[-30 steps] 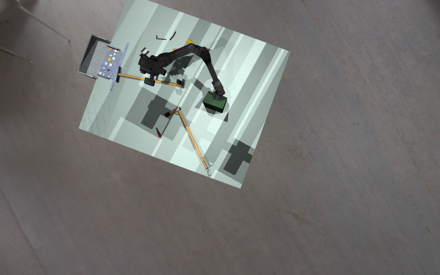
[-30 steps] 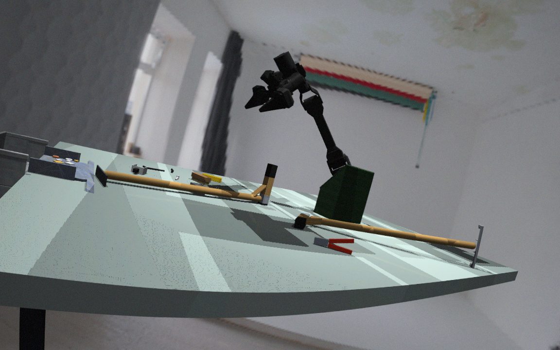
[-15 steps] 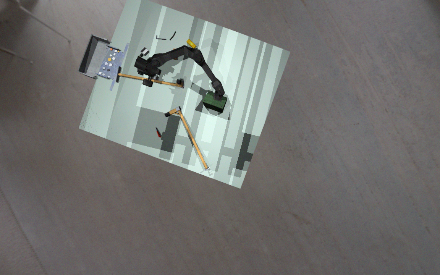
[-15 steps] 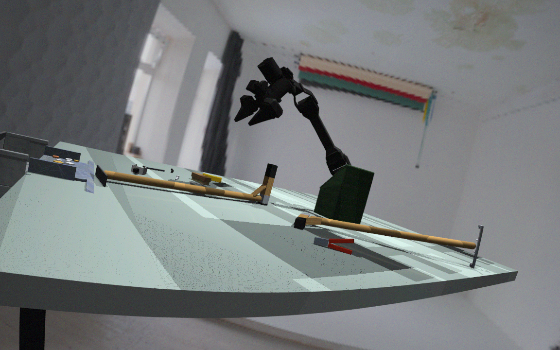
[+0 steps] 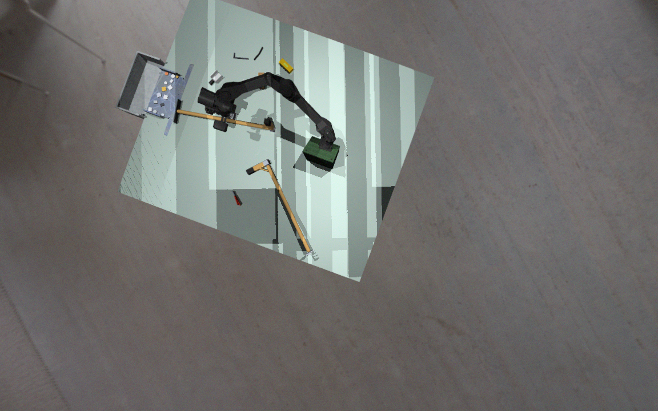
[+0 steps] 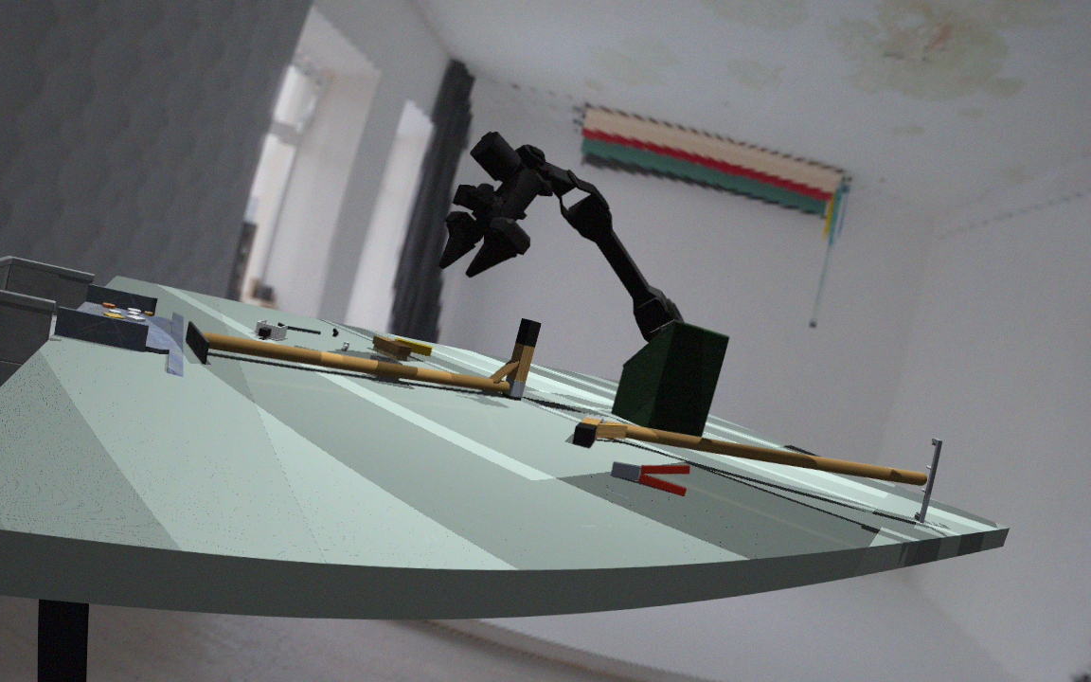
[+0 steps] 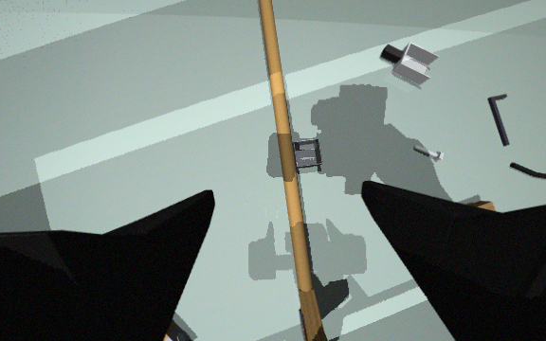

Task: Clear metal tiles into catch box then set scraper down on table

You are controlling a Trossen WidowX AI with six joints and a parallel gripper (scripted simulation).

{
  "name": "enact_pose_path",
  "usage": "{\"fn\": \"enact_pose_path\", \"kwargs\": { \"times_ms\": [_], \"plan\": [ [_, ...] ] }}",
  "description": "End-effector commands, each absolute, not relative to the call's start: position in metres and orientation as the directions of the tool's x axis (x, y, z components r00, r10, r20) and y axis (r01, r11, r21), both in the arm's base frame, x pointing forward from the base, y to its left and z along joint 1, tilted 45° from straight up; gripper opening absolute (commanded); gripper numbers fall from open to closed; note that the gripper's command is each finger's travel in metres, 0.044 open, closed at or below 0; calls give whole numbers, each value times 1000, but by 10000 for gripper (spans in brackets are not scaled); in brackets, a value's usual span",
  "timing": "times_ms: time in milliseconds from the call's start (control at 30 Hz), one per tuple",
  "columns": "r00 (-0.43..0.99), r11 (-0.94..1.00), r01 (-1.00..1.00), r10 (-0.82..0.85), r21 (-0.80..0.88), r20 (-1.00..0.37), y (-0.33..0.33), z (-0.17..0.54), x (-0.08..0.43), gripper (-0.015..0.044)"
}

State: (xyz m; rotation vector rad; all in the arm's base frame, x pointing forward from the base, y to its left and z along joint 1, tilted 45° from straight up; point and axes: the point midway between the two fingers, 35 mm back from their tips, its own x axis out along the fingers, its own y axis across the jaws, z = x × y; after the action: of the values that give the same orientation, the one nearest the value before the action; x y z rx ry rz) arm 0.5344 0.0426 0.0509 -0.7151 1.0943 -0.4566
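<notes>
Hovering above the long scraper (image 5: 201,115) (image 6: 312,355) (image 7: 295,208), I hold my jaws (image 5: 225,121) (image 6: 455,269) wide and unfilled. Its wooden handle runs below, between my fingertips.

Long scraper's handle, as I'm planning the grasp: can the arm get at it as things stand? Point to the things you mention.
Probably yes: the open gripper (image 5: 223,115) (image 6: 456,269) (image 7: 287,192) hangs above the handle (image 5: 196,113) (image 6: 363,365) (image 7: 297,208), which runs between the fingertips in the wrist view, and nothing visibly blocks the way down.

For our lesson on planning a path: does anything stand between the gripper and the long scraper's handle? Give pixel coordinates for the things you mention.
Nothing visible does. The open gripper (image 5: 225,118) (image 6: 455,271) (image 7: 287,192) hangs above the long scraper (image 5: 201,115) (image 6: 312,353) (image 7: 294,204), whose handle runs across the gap between its fingers in the wrist view. A small dark frame (image 7: 320,156) sits beside the handle, not over it.
</notes>
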Motion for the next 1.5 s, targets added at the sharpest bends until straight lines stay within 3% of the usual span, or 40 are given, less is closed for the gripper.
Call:
{"fn": "enact_pose_path", "kwargs": {
  "times_ms": [0,567,1467],
  "plan": [
    [367,702,-3,-661,-712,-654,32,40,538,440],
    [216,726,14,-674,-688,-707,-15,-5,542,440],
    [289,727,-7,-656,-687,-697,1,34,517,440]
  ]
}}
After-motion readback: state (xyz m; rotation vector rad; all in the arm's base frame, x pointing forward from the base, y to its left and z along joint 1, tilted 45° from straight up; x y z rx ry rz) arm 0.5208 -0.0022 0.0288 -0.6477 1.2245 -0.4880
